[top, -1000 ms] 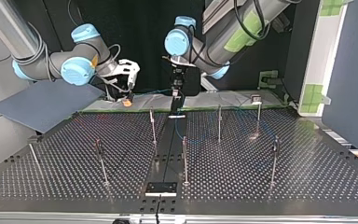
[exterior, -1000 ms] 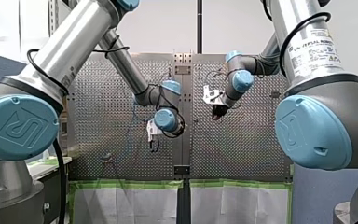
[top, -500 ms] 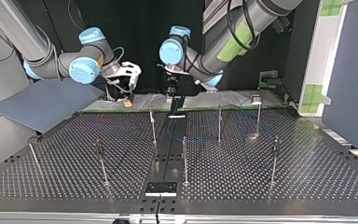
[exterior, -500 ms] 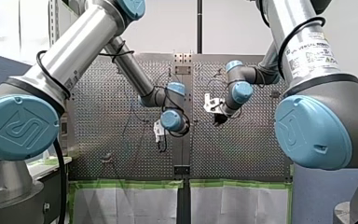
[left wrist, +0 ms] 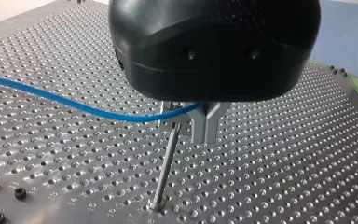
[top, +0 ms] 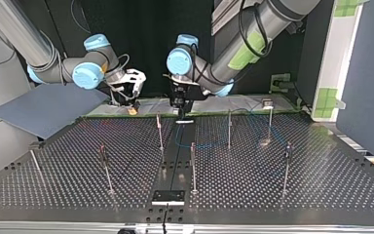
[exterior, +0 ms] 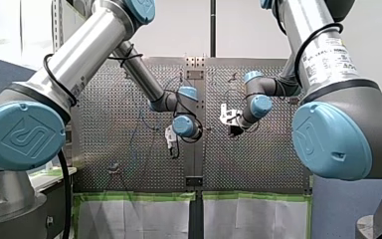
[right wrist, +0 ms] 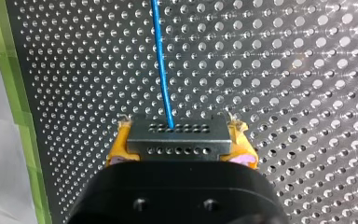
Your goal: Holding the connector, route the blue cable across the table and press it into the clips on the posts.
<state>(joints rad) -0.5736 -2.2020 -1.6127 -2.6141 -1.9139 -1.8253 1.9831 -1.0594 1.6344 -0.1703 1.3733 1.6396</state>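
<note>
In the right wrist view my right gripper [right wrist: 180,156] is shut, its yellow pads [right wrist: 116,154] clamping a grey connector [right wrist: 177,135]. The blue cable [right wrist: 161,60] leaves the connector and runs ahead over the perforated table. In the left wrist view my left gripper [left wrist: 206,135] is shut on the blue cable [left wrist: 74,105], right beside the clip on top of a thin post [left wrist: 165,163]. Seen from the top view, my right gripper [top: 132,106] hovers at the far edge and my left gripper [top: 179,105] is above the centre strip. Slack blue cable [top: 195,145] lies behind it.
Several thin metal posts stand on the table [top: 321,195], among them a post [top: 159,132], a post [top: 229,127] and a post [top: 193,168]. A black plate [top: 168,197] lies at the near edge. A grey board [top: 44,109] leans at the top view's left.
My left gripper has moved toward the top view's left and lower, taking the cable to the centre post. My right gripper has shifted slightly with the connector.
</note>
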